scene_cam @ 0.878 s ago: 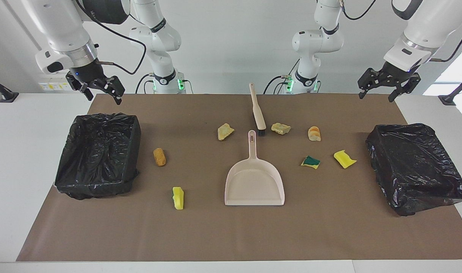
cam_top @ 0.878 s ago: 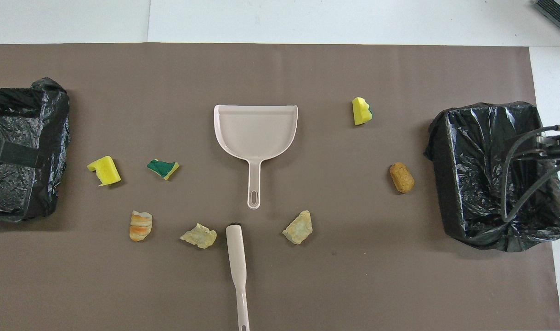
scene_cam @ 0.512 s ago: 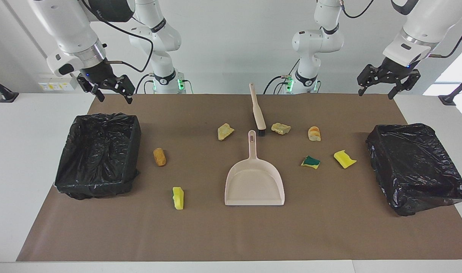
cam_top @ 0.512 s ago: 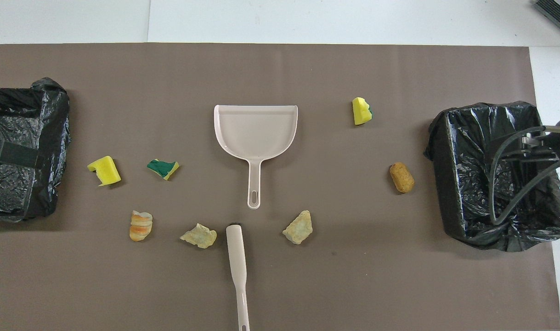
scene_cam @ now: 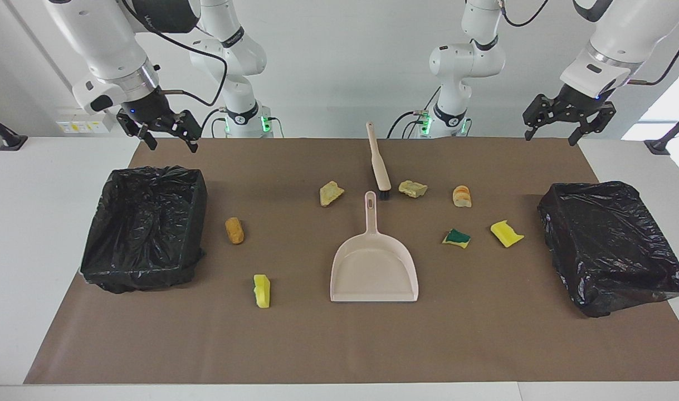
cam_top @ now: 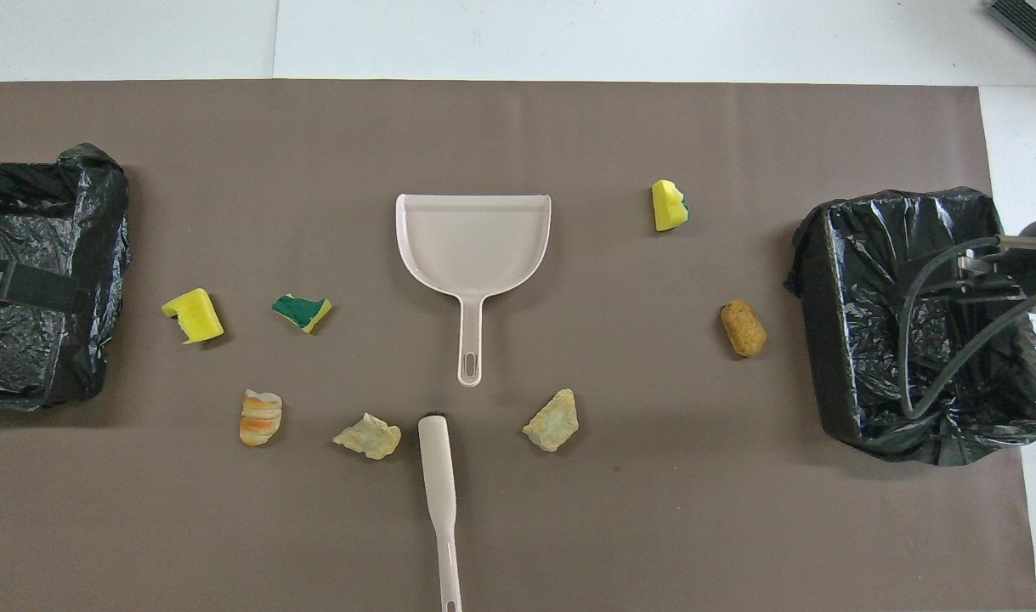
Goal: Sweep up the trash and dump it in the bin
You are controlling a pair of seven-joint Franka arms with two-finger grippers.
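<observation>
Right pincer (scene_cam: pixel 168 136) open, empty, raised over the worktop edge by the black-bagged bin (scene_cam: pixel 144 225); left pincer (scene_cam: pixel 566 125) likewise open and empty, up near the second black-lined bin (scene_cam: pixel 612 245). Seven small trash scraps (scene_cam: pixel 234 230) lie on the brown mat below and between both pincers, around the beige plastic dustpan (scene_cam: pixel 374 267) and the beige long-handled brush (scene_cam: pixel 378 162).

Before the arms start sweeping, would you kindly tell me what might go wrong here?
1. The black-bristled beige brush lies head-to-handle with the beige plastic dustpan; grasping one may nudge the other.
2. The scraps lie scattered; the yellow sponge bit could get missed.
3. The crumpled black-lined bin may catch the pan.
</observation>
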